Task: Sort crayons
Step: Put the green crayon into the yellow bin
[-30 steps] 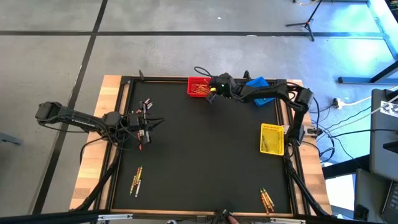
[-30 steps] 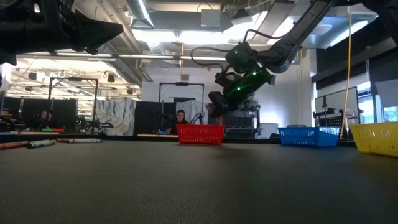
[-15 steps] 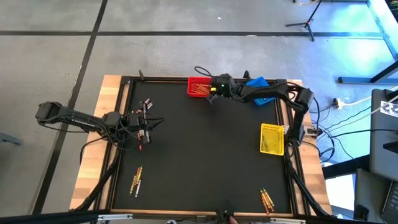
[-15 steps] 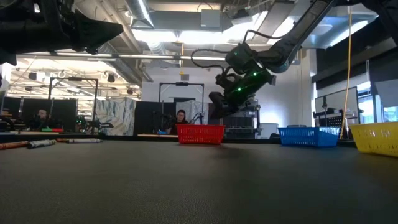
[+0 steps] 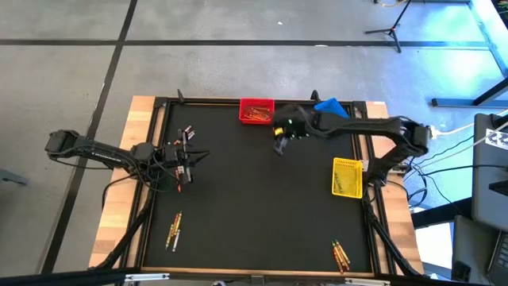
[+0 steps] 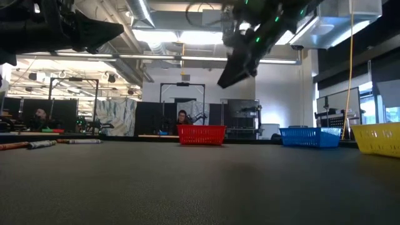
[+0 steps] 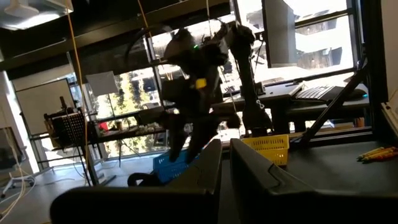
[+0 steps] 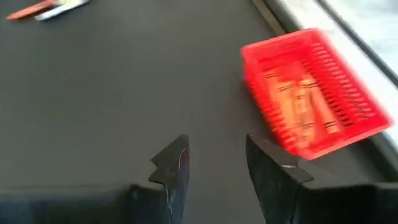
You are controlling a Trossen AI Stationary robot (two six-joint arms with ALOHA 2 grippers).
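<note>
Jaws of the right gripper (image 8: 214, 165) stand apart with nothing between them, hanging above the dark counter (image 5: 254, 199) just below and to the right of the red bin (image 5: 256, 110) in the high view. The left gripper (image 5: 184, 157) sits at the frame's left-centre, its jaws close together; whether a crayon is pinched there cannot be told.

The crayons look light, stiff and round — likely to roll or snap under a hard squeeze, so a gentle hold across the middle of one stick seems best. Loose ones lie in clusters: a few near the left gripper at upper left (image 5: 186, 133), a few at lower left (image 5: 174, 230), and a bunch at lower right (image 5: 340, 254).

Containers: the red bin holds several orange and red crayons, seen through its open top in the right wrist view. The yellow bin (image 5: 347, 177) at right-centre shows a few thin sticks inside. The blue bin (image 5: 329, 106) at the upper right is partly hidden by the arm — its contents cannot be told.
</note>
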